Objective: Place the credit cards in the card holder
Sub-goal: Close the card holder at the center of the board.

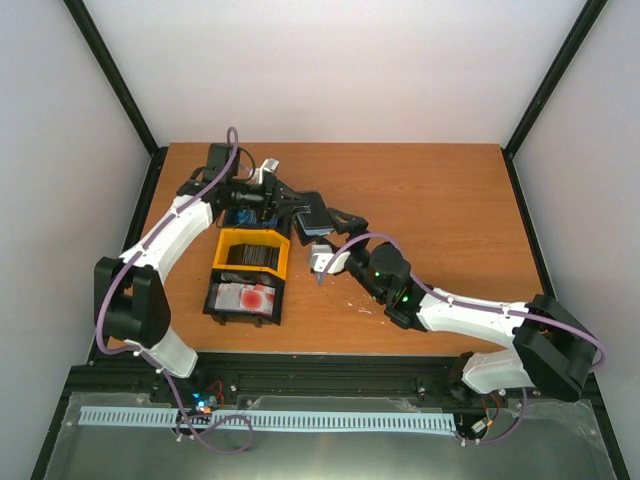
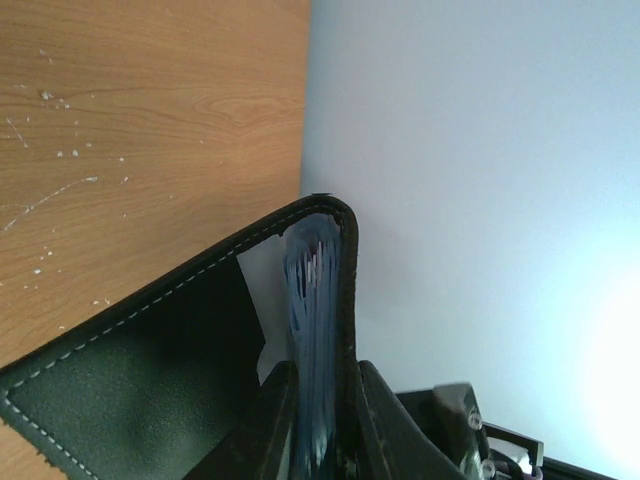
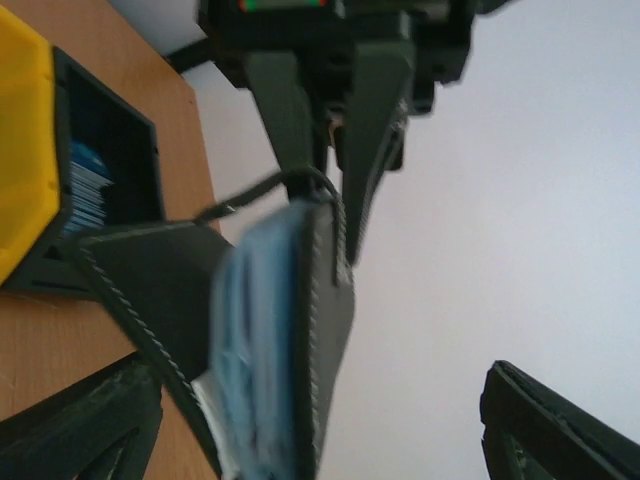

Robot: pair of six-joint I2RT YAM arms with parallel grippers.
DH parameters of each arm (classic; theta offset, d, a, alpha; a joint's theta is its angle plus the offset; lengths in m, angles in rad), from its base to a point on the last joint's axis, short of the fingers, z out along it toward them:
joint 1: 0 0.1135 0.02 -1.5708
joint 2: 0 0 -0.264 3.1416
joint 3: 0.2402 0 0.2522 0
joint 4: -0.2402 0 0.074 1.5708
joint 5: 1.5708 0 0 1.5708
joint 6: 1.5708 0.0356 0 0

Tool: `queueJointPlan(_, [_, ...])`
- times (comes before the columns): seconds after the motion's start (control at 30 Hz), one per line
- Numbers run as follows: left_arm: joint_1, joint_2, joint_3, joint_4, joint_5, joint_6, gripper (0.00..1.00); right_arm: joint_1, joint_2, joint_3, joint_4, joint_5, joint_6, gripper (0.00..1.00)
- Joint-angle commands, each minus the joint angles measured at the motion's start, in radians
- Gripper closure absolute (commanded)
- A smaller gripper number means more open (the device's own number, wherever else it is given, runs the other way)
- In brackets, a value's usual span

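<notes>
The black card holder (image 1: 314,213) is held up above the table, open, with bluish clear plastic sleeves between its covers. My left gripper (image 1: 298,207) is shut on the holder; the pinch shows in the left wrist view (image 2: 322,420). In the right wrist view the card holder (image 3: 330,300) and its sleeves hang between the wide-open fingers of my right gripper (image 3: 315,410), touching neither. The right gripper (image 1: 336,230) is just to the near right of the holder. White cards with red blotches (image 1: 250,298) lie in a black bin.
A yellow bin (image 1: 252,252) stands left of the grippers. A black bin (image 1: 243,303) is in front of it, and another bin holding blue cards (image 3: 85,190) is behind it. White walls and black frame posts enclose the table.
</notes>
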Motion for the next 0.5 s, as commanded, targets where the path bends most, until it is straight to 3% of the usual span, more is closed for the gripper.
queueJointPlan(0.0, [0.002, -0.035, 0.002, 0.051, -0.006, -0.038, 0.92, 0.032, -0.022, 0.044, -0.072, -0.071, -0.062, 0.16])
queueJointPlan(0.1, [0.002, -0.040, -0.009, 0.049, -0.006, -0.036, 0.92, 0.038, 0.001, 0.056, -0.069, -0.069, -0.072, 0.23])
queueJointPlan(0.27, [0.002, -0.056, -0.026, 0.025, -0.007, -0.014, 0.90, 0.039, 0.032, 0.062, -0.037, -0.053, -0.100, 0.49])
queueJointPlan(0.47, [0.002, -0.077, -0.045, 0.024, -0.010, -0.009, 0.85, 0.039, 0.033, 0.062, -0.046, -0.035, -0.106, 0.67])
